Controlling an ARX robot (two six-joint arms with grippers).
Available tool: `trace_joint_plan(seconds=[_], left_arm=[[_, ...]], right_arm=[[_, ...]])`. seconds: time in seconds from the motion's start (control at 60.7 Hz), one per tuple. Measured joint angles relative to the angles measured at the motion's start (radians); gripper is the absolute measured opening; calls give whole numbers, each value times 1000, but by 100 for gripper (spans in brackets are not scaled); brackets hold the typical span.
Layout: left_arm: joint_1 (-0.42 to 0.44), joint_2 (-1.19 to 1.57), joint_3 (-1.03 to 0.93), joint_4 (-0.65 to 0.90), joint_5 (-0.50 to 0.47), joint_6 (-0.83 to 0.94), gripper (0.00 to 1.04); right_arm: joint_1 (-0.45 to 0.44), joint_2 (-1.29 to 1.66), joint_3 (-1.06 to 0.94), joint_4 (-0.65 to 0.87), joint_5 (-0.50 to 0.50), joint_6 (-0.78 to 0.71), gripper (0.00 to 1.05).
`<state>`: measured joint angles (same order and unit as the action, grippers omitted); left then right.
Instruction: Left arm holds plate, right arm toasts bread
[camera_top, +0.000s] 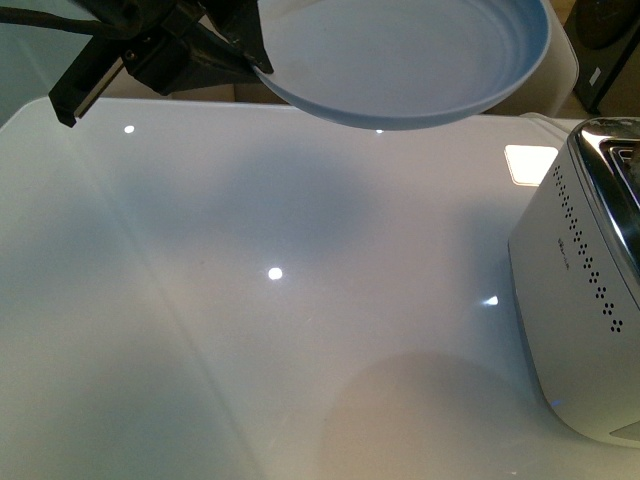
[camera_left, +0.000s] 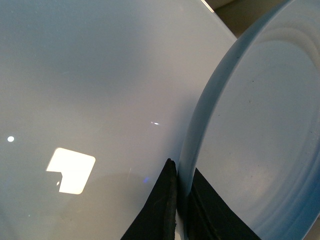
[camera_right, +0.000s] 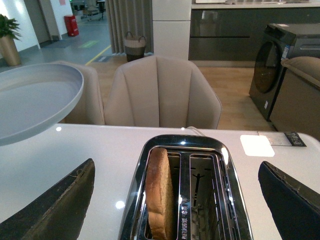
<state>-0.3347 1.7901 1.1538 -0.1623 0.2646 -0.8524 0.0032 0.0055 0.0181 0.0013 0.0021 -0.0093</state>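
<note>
While the bread (camera_right: 159, 192) stands in one toaster (camera_right: 227, 165) slot, the plate (camera_top: 400, 60) hangs aloft
Left gripper (camera_top: 248, 55) pinches the plate rim; right gripper (camera_right: 176, 164) is spread wide, empty, over the toaster. Slice judged light, soft, crumbly: take its top crust gently

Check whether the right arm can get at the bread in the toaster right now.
Probably yes. The right tool is open above the toaster, the bread stands in one slot with its top edge exposed, and nothing covers it. The left tool holds the plate off to the side.
</note>
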Motion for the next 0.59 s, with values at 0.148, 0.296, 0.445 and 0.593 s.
trace_joint_plan(seconds=[0.148,0.296,0.445,0.593], left_arm=[[129,107,0,91,22,87,3],[253,204,-27,163,34,189,3],[355,296,-72,213,60,288,3],[455,396,-145,242,70,416,3]], right_arm=[[0,0,0,0,0,0,96],[0,0,0,0,0,0,96],[0,0,0,0,0,0,96],[0,0,0,0,0,0,96]])
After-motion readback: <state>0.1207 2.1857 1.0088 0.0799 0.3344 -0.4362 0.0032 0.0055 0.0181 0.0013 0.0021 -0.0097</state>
